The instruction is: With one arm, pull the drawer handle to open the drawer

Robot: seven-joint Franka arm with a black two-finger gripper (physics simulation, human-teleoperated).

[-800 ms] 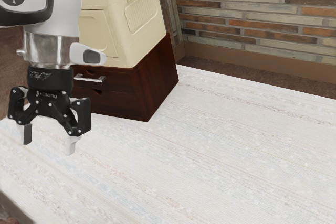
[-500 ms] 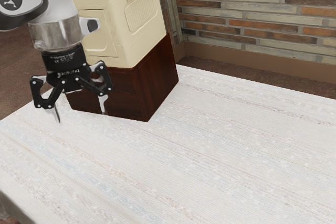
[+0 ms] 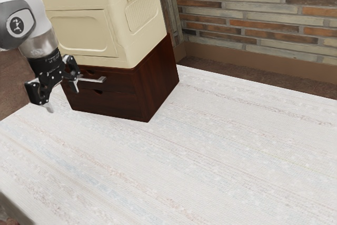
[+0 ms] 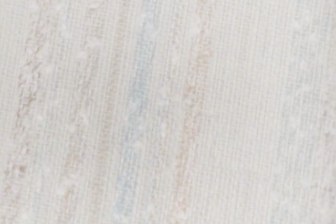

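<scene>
Item, end effector (image 3: pixel 62 94): stands wide and tilted, grips nothing. Placed before the cabinet (image 3: pixel 157 80), toward the exterior view's left, with one fingertip near or against that end of the handle (image 3: pixel 95 79); contact impossible to tell.

Item, handle: a pale metal bar on the upper drawer (image 3: pixel 117 84). Drawer apparently shut.

Risks, as judged. First, a miss: closing from here likely to pinch air or only the bar's end, for want of alignment. Second, a knock: a fingertip driven into the drawer front or bar by a sideways approach at this tilt. Third, a slip: bar thin and smooth-looking, liable to slide out of a shallow grip. Fourth, a dragged cabinet: possible on a skewed pull, with the cream box (image 3: pixel 82 31) shifting on top.

Surroundings: cream box directly above the drawers, front close over the handle, leaving little room for a high wrist; lower drawer (image 3: pixel 100 102) beneath; brick wall (image 3: pixel 253 17) beyond; striped cloth (image 4: pixel 157 98) over the tabletop (image 3: pixel 184 156). Chief obstacle to opening: the hand itself, in the drawer's outward path.
</scene>
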